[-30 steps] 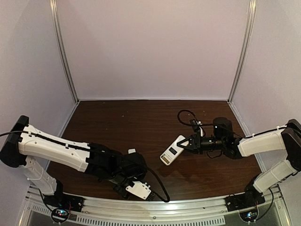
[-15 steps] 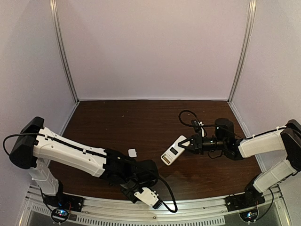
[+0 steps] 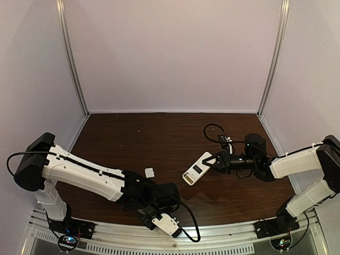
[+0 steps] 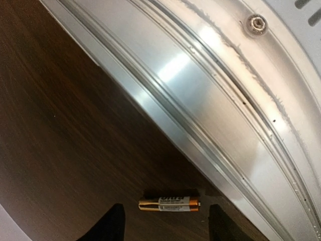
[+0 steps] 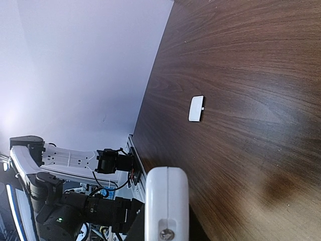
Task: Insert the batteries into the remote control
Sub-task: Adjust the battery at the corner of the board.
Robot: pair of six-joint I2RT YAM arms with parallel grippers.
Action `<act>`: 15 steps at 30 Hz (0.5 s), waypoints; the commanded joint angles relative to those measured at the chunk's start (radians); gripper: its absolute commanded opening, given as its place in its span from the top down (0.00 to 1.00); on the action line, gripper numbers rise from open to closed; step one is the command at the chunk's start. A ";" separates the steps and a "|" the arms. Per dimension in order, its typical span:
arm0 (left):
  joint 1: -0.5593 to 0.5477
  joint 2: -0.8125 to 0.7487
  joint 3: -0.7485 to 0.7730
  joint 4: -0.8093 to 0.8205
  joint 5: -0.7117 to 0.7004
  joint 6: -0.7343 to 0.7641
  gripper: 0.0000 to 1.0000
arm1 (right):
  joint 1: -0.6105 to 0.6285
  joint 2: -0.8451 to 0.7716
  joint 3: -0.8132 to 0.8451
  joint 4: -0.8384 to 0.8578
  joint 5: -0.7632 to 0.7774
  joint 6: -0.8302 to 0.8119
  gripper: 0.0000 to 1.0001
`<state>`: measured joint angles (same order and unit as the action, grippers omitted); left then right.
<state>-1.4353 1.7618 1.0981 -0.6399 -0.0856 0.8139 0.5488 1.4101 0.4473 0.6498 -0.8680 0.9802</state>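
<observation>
1. Pale lilac walls box in a dark wooden tabletop, which has a metal rail along its near edge.
2. One battery lies flat on the tabletop just beside that rail, gold-yellow with a pale middle. It looks like loose stock waiting to be fetched.
3. The left gripper hangs over it with the jaws partly apart, one fingertip on each side and neither touching. That placement seems meant for pinching the battery by its ends.
4. The right gripper is clamped on one end of the remote control, well apart from the left arm. It holds the remote tilted, free end slanting down toward the tabletop, most likely to present the recess for loading. Whether that free end rests on the wood cannot be told.
5. A small white plate lies alone on the tabletop between the two arms. It is probably the recess cover, set aside so the opening stays clear.
6. Counted:
   - two arms, each with one gripper
   - one remote control
   - one loose plate
   - one battery plainly in view
   - possibly a second battery already seated — a yellowish patch shows at the remote's lower end in the top view, though it is too small to be sure
</observation>
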 commanded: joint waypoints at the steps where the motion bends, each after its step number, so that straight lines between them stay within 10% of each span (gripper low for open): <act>1: -0.005 0.015 -0.004 -0.007 0.007 0.013 0.42 | -0.011 0.000 -0.014 0.047 -0.019 0.014 1.00; 15: 0.025 0.049 -0.012 0.008 0.009 0.012 0.54 | -0.018 0.011 -0.022 0.087 -0.028 0.037 1.00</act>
<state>-1.4303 1.7985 1.0966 -0.6403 -0.0887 0.8215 0.5377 1.4147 0.4393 0.6865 -0.8806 1.0031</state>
